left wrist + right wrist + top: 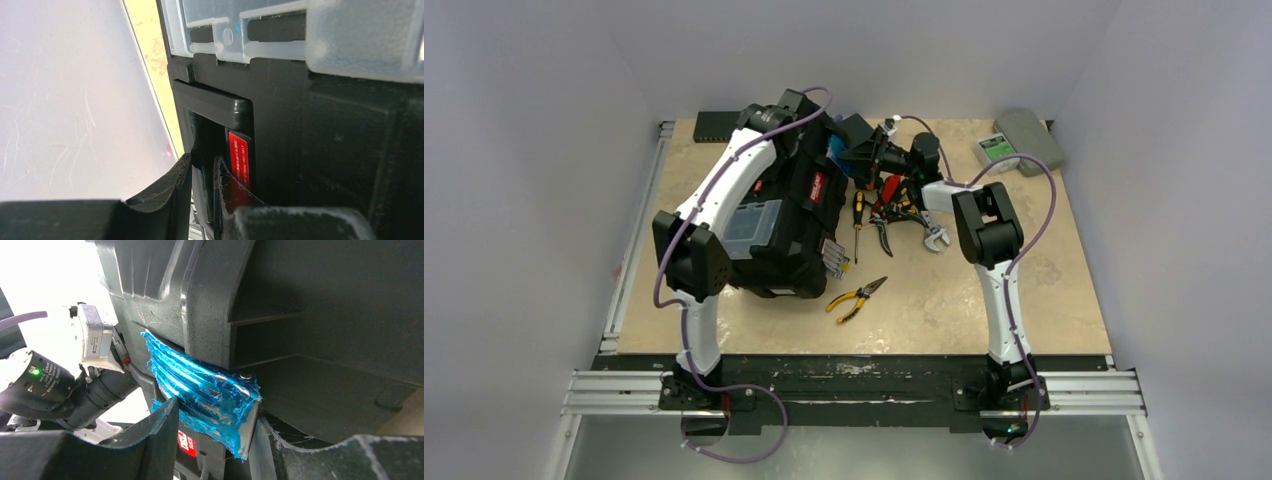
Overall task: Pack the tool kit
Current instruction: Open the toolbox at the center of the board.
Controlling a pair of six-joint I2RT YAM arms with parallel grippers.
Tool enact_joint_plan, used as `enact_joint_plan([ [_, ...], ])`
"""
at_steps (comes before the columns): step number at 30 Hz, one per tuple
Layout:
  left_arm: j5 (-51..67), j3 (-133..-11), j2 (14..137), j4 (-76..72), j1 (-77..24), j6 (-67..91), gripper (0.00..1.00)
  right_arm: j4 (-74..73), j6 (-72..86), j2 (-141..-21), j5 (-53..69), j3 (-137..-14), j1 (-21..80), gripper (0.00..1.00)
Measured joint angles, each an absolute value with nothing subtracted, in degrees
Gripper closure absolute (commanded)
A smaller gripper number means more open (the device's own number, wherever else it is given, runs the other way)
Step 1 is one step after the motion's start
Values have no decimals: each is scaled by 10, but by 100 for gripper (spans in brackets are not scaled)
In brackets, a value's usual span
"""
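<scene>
**Top view:** The black toolbox [789, 215] sits skewed at centre-left of the table [1024, 290]. The left arm [724, 190] stretches over it and the right arm [989, 230] reaches to its upper-right corner. To its right lie loose tools not yet packed: yellow-handled pliers [856, 298], a screwdriver [857, 222] and a wrench [934, 238].

**Left wrist view:** The left gripper [202, 165], its jaws almost together, clamps the box's black handle [220, 107] just beside the red label [239, 162]. Clear compartment lids [260, 35] fill the upper right of the frame.

**Right wrist view:** The right gripper [214, 415], about half open, brackets a metal latch plate [205, 390] wrapped in torn blue film, at lower centre. Both fingers appear to touch it. Dark moulded shell fills the upper right of the frame. Whether the lid is lifted cannot be told.

The box looks rigid, bulky and probably weighty, and its handle is the soundest hold. The latch is thin, film-slick and likely hinged, so it may swivel or slip under a pinch. The clear lids look the most breakable part and are best not gripped.
</scene>
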State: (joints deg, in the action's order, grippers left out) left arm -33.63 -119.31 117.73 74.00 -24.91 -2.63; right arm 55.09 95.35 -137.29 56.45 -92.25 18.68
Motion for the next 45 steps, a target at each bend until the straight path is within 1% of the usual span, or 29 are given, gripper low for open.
enact_joint_plan([
  [1, -338, -1193, 1178, 740, -250, -26, 92, 550, 953, -1373, 565, -922, 187, 32],
  [2, -338, -1194, 1178, 741, -251, -25, 92, 551, 953, -1373, 565, -922, 186, 27],
  [3, -339, -1194, 1179, 741, -253, -23, 93, 550, 954, -1372, 565, -922, 186, 26],
  [4, -351, -1195, 1181, 742, -260, -20, 92, 557, 952, -1367, 564, -923, 185, 28],
  [8, -388, -1197, 1188, 746, -284, -9, 93, 510, 929, -1360, 566, -923, 182, 37],
  [11, -404, -1197, 1192, 747, -294, -4, 93, 476, 908, -1360, 562, -924, 180, 47],
  [14, -407, -1197, 1192, 748, -294, -6, 92, 463, 899, -1360, 560, -928, 180, 56],
  [16, -407, -1197, 1192, 748, -294, -6, 92, 456, 896, -1360, 561, -932, 180, 66],
  [17, -407, -1197, 1192, 748, -294, -6, 93, 452, 894, -1361, 561, -934, 180, 67],
  [18, -408, -1197, 1192, 748, -294, -6, 92, 443, 891, -1362, 564, -940, 180, 66],
  [19, -410, -1198, 1192, 748, -294, -6, 92, 434, 886, -1364, 565, -946, 181, 61],
  [21, -412, -1198, 1193, 748, -294, -7, 93, 423, 879, -1365, 566, -953, 182, 39],
  [22, -412, -1198, 1193, 749, -294, -7, 93, 417, 876, -1365, 566, -955, 182, 31],
  [23, -413, -1198, 1194, 749, -294, -7, 93, 415, 875, -1365, 567, -956, 182, 27],
  [28, -434, -1199, 1200, 749, -309, -1, 93, 380, 855, -1366, 567, -971, 183, 23],
  [31, -447, -1199, 1203, 749, -316, -1, 93, 339, 830, -1366, 564, -984, 184, 34],
  [32, -451, -1199, 1204, 749, -317, -3, 93, 331, 823, -1366, 563, -985, 184, 35],
  [33, -452, -1199, 1205, 749, -317, -7, 93, 328, 820, -1366, 563, -985, 184, 33],
  [35, -452, -1199, 1205, 749, -317, -13, 93, 327, 818, -1366, 560, -986, 185, 27],
  [38, -452, -1199, 1206, 747, -319, -19, 93, 329, 820, -1366, 554, -986, 186, 25],
  [41, -452, -1199, 1207, 744, -320, -21, 93, 321, 814, -1366, 548, -988, 188, 36],
  [44, -448, -1199, 1207, 742, -321, -22, 93, 291, 798, -1366, 545, -998, 188, 54],
  [45, -448, -1199, 1207, 742, -321, -22, 93, 279, 791, -1366, 545, -1004, 189, 61],
])
